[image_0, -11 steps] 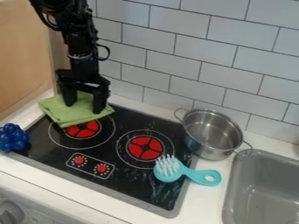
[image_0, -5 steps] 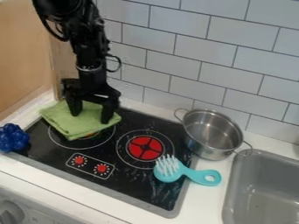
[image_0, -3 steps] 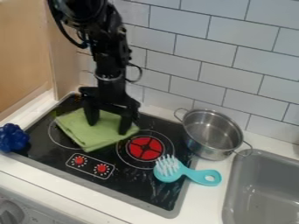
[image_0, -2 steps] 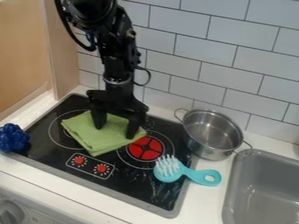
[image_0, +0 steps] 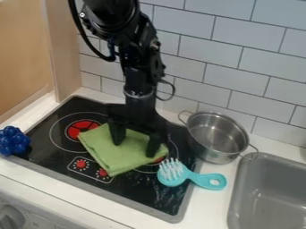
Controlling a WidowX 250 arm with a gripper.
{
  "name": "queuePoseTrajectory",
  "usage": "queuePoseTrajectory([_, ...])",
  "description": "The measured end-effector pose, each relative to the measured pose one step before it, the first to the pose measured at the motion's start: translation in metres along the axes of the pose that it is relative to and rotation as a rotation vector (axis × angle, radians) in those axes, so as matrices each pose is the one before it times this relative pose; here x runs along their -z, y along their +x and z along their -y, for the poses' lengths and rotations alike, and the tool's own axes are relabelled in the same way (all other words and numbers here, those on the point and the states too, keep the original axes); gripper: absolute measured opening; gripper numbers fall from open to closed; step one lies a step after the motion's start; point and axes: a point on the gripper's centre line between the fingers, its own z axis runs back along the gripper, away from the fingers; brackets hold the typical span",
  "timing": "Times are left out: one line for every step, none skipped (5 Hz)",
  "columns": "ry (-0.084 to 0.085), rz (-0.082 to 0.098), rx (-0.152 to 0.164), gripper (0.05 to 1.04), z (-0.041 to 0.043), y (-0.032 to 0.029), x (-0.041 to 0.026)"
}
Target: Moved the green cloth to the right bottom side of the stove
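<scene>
The end effector (image_0: pixel 136 142), fingers spread wide, is resting on the cloth (image_0: pixel 113 152), which is lying mid-stove (image_0: pixel 140 190). Sliding it toward the stove's lower right is likely calling for even downward pressure, while skirting the brush (image_0: pixel 174 175) at the stove's right edge.

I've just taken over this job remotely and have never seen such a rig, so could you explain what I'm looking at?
The black machine is a robot arm, entering from the top; its gripper is the two-fingered end. One fixed camera looks down at a slant on a toy kitchen.

The folded green cloth lies on the black stove, partly covering the right burner. The gripper's fingers stand apart with their tips down on the cloth; I can't tell how firmly they hold it.

A teal brush lies over the stove's right edge, near a metal pot. A grey sink is far right, a blue knobbly thing far left.
</scene>
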Motion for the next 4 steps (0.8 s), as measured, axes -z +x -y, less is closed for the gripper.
queuePoseTrajectory([0.0098,-0.0097,0.0107,0.999,0.0056,-0.00411,-0.00114])
queuePoseTrajectory([0.0287,-0.0105,0.0025,0.999,-0.00411,-0.00124,-0.00102])
queuePoseTrajectory([0.0241,0.0046,0.0241,0.999,-0.00419,-0.0006,-0.00675])
queuePoseTrajectory([0.0241,0.0306,-0.0007,0.999,-0.00549,0.00355,-0.01902])
